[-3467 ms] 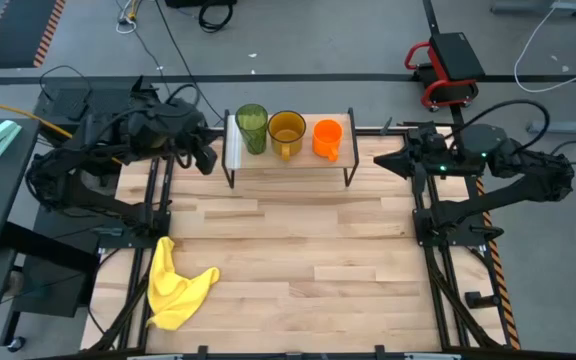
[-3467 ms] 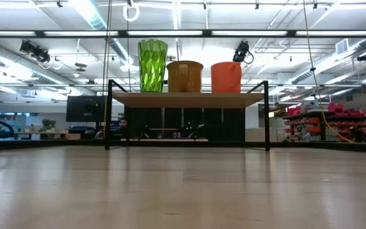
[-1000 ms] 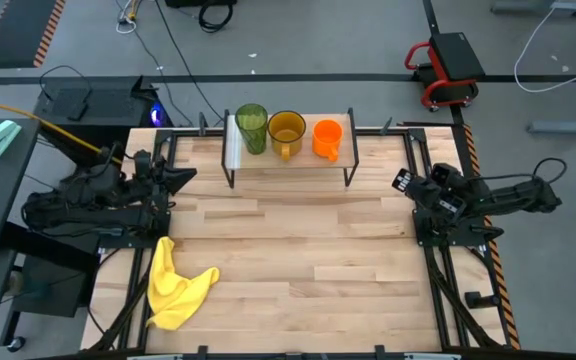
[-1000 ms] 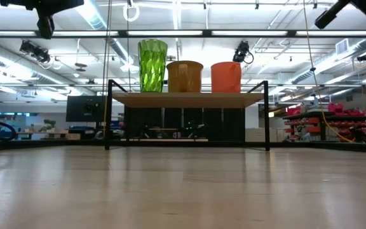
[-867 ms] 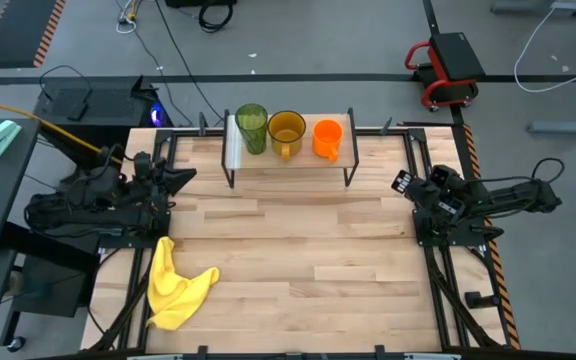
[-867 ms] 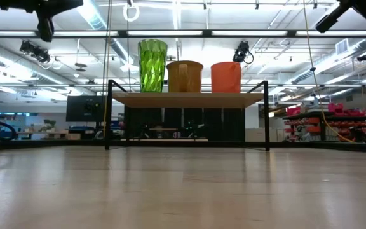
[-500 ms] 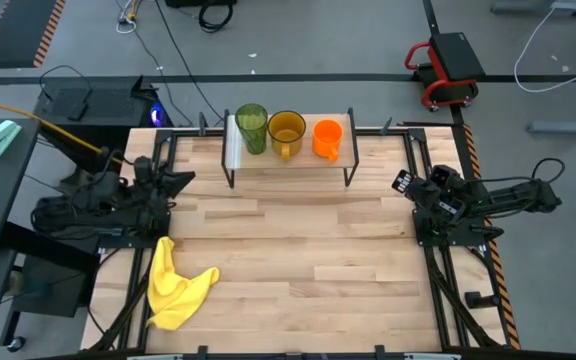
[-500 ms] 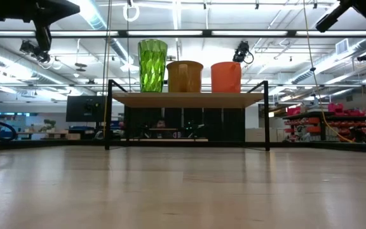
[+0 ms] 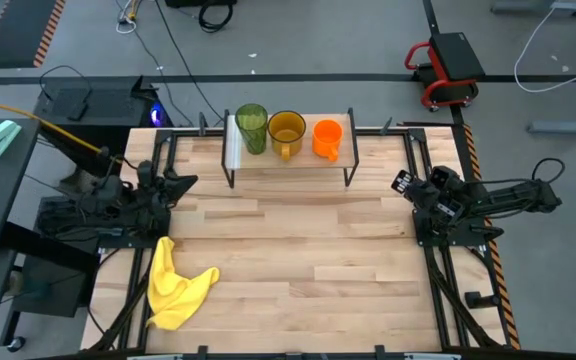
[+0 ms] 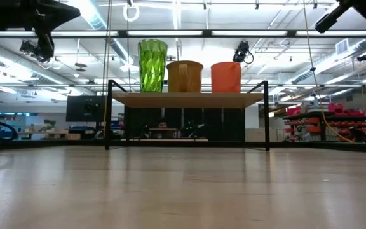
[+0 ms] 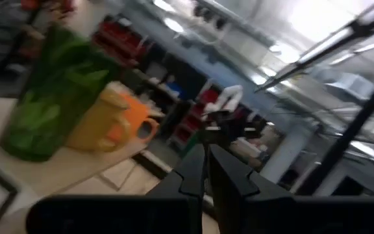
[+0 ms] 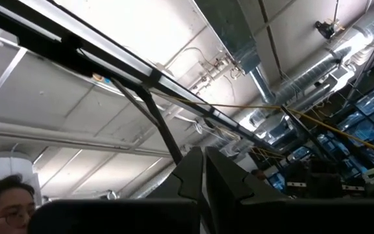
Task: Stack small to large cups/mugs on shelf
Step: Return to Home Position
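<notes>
Three cups stand in a row on the shelf's top board (image 9: 288,155) at the table's far edge: a green tumbler (image 9: 251,127) on the left, an amber mug (image 9: 286,130) in the middle, an orange mug (image 9: 327,138) on the right. The low view shows the tumbler (image 10: 152,65), amber mug (image 10: 184,76) and orange mug (image 10: 225,76) upright on the board (image 10: 186,99). My left gripper (image 9: 190,180) hangs shut over the table's left edge, its wrist view showing the cups (image 11: 50,104). My right gripper (image 9: 400,183) is shut over the right edge, pointing up at the ceiling.
A crumpled yellow cloth (image 9: 174,283) lies on the table near the left front corner. The wooden slatted tabletop (image 9: 298,260) stretches between the arms. Black frame rails run along both sides. A person's head (image 12: 5,195) shows at the edge of the right wrist view.
My left arm has drawn back and settled lower over the table's left edge, its gripper staying shut. The right arm has also drawn back and lowered. The three cups on the shelf have not moved.
</notes>
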You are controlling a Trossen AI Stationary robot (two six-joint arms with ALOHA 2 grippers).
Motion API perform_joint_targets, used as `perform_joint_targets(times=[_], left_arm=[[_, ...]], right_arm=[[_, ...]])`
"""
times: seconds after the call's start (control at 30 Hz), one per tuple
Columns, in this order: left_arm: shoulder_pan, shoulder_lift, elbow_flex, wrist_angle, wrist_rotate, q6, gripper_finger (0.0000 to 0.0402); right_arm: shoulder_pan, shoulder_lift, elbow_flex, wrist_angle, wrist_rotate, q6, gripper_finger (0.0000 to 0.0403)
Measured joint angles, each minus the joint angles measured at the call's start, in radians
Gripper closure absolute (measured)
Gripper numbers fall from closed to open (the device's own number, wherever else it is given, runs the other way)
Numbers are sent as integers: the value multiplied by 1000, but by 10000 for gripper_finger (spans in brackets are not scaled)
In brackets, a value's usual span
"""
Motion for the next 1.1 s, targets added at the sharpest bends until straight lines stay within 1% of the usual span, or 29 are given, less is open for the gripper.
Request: perform_joint_targets(times=[0.13,0.27,0.37,0.43,0.5,0.6,0.73,0.93,1.0,1.1], left_arm=[[0,1,-88,116,68,8,378],[0,1,-185,243,135,19,375],[0,2,-236,255,143,17,370],[0,0,-240,269,145,22,367],[0,2,-240,239,144,39,366],[0,1,-240,237,144,74,368],[0,2,-240,185,144,128,374],[0,2,-240,74,144,212,378],[0,3,-240,40,147,235,375],[0,10,-240,36,148,255,370]], right_arm=[[0,0,0,-35,-25,-27,378],[0,0,0,-105,-99,-91,377],[0,1,0,-165,-113,-155,377],[-2,1,1,-214,-113,-192,377],[-3,1,1,-279,-112,-221,376],[-3,1,1,-397,-110,-269,376],[-3,5,1,-537,-76,-354,376],[-3,5,1,-653,-20,-486,376],[-3,5,1,-688,-1,-508,376],[-3,5,1,-743,27,-518,376]])
